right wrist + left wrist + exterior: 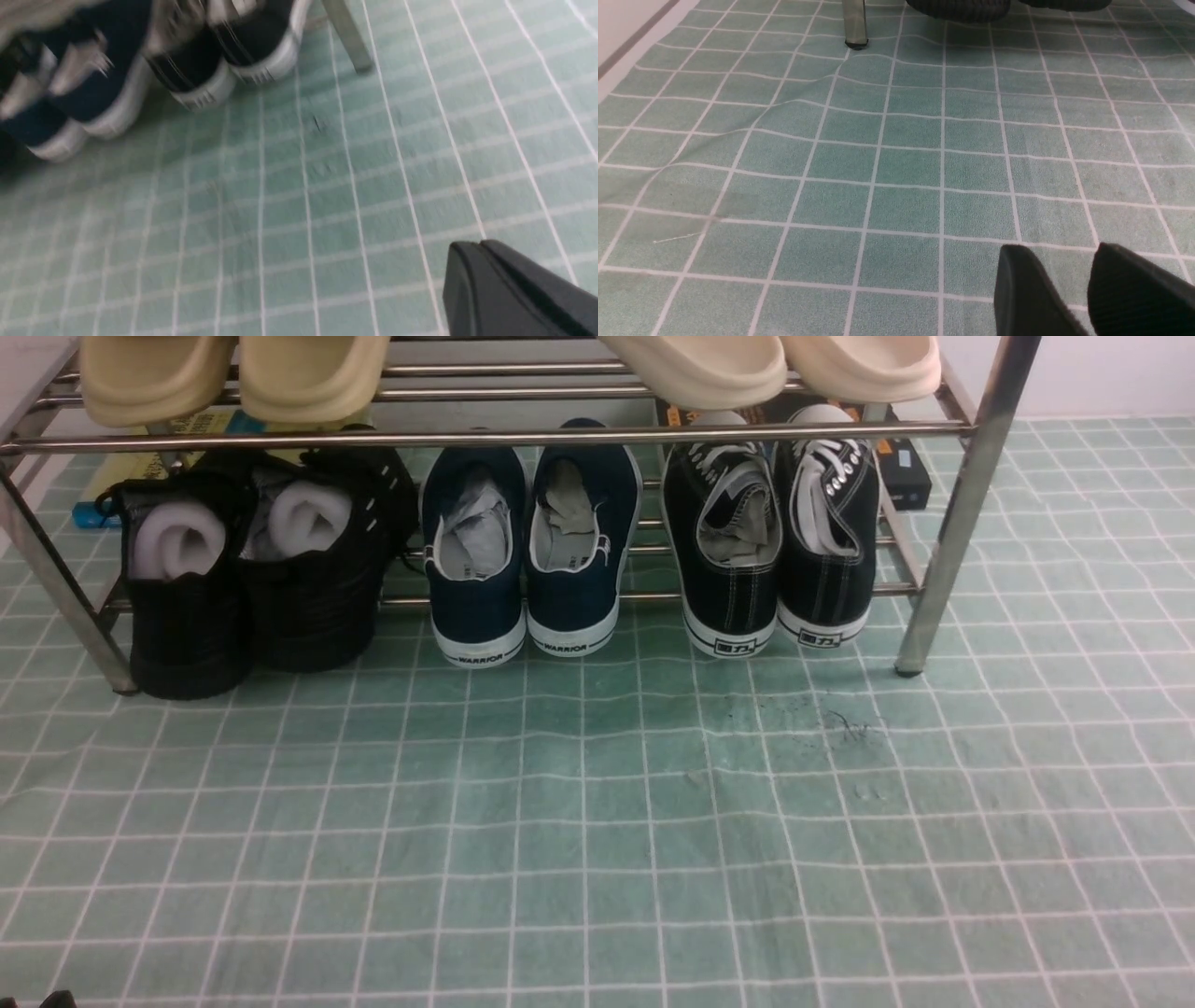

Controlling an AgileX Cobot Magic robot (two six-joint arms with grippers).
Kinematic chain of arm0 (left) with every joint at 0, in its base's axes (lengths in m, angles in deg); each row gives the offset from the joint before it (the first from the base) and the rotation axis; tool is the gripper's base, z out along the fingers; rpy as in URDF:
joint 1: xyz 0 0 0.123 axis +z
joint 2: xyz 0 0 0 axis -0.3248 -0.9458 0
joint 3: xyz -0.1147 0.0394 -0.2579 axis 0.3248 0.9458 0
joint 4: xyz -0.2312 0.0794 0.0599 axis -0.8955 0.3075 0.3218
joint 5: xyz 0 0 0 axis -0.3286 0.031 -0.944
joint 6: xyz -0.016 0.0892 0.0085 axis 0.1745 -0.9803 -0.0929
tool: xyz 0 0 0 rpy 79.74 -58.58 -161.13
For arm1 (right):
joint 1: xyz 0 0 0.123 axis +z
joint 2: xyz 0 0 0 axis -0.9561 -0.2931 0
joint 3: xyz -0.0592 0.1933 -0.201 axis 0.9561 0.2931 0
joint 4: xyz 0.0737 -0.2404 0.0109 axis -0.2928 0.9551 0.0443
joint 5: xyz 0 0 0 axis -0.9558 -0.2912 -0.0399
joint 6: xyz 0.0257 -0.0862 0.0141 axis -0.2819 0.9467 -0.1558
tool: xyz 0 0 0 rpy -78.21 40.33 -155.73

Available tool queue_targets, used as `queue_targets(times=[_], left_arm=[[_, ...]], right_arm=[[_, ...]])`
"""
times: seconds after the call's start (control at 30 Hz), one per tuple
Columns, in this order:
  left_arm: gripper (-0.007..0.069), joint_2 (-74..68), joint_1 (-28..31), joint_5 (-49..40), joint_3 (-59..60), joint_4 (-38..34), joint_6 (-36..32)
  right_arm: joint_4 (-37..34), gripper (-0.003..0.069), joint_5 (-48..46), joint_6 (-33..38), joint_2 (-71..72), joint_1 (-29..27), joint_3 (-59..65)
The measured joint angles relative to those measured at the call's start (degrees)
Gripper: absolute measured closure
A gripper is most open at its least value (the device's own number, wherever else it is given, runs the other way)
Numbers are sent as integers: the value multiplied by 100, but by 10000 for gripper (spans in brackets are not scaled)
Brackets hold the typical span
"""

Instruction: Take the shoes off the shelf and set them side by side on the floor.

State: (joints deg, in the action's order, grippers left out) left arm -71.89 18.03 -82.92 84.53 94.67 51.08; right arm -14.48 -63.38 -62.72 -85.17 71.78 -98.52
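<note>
The two shoes, black canvas with white laces, stand heels toward me at the right end of the shelf's (pixel 962 504) lower tier: one (pixel 726 551) beside the other (pixel 829 541). The right wrist view shows them blurred (pixel 191 79) near a shelf leg (pixel 348 37). My right gripper (pixel 476 245) is shut on nothing and hangs over the green gridded floor (pixel 597 821), well short of the shoes. My left gripper (pixel 1057 249) is open and empty above the floor, near the shelf's other front leg (pixel 855 23). Only my left gripper's fingertips appear in the front view.
Navy sneakers (pixel 527 551) stand mid-tier and all-black mesh shoes (pixel 252 579) at the left end. Beige slippers (pixel 233 373) lie on the upper tier, with another pair (pixel 775 364) to their right. A black box (pixel 906 467) lies behind the shelf. The floor cloth is wrinkled by the left leg.
</note>
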Motion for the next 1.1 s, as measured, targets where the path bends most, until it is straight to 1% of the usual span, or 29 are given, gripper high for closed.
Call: queue_targets(times=[0.07,0.13,0.2,0.27,0.37,0.47,0.5,0.53,0.57,0.6,0.67,0.7,0.83,0.9,0.93,0.97,1.1], left_arm=[[385,0,0,0,0,0,0],[385,0,0,0,0,0,0],[385,0,0,0,0,0,0],[385,0,0,0,0,0,0],[385,0,0,0,0,0,0],[385,0,0,0,0,0,0],[385,0,0,0,0,0,0],[385,0,0,0,0,0,0],[385,0,0,0,0,0,0],[385,0,0,0,0,0,0],[385,0,0,0,0,0,0],[385,0,0,0,0,0,0],[385,0,0,0,0,0,0],[385,0,0,0,0,0,0],[385,0,0,0,0,0,0],[385,0,0,0,0,0,0],[385,0,0,0,0,0,0]], right_arm=[[29,657,-499,156,-715,0,-394],[-72,656,-683,399,-1276,0,-651],[-394,656,-713,819,-1851,23,-848],[-900,656,-702,1369,-2326,145,-1035],[-1421,654,-716,1939,-2985,501,-1400],[-1440,655,-727,2047,-3742,1044,-2003],[-1426,655,-727,2046,-3793,1081,-2050],[-1259,653,-727,2053,-4192,1421,-2485],[-1155,652,-739,2024,-4435,1599,-2740],[-1141,652,-740,2009,-4532,1633,-2792],[-951,648,-798,1779,-4999,1966,-3349],[-764,641,-862,1553,-5360,2253,-3840],[-158,601,-934,1101,-6133,2708,-4995],[262,557,-948,860,-6635,2905,-5675],[337,547,-954,823,-6724,2933,-5793],[593,511,-960,701,-7027,3003,-6189],[1149,397,-948,530,-7799,3079,-7117]])
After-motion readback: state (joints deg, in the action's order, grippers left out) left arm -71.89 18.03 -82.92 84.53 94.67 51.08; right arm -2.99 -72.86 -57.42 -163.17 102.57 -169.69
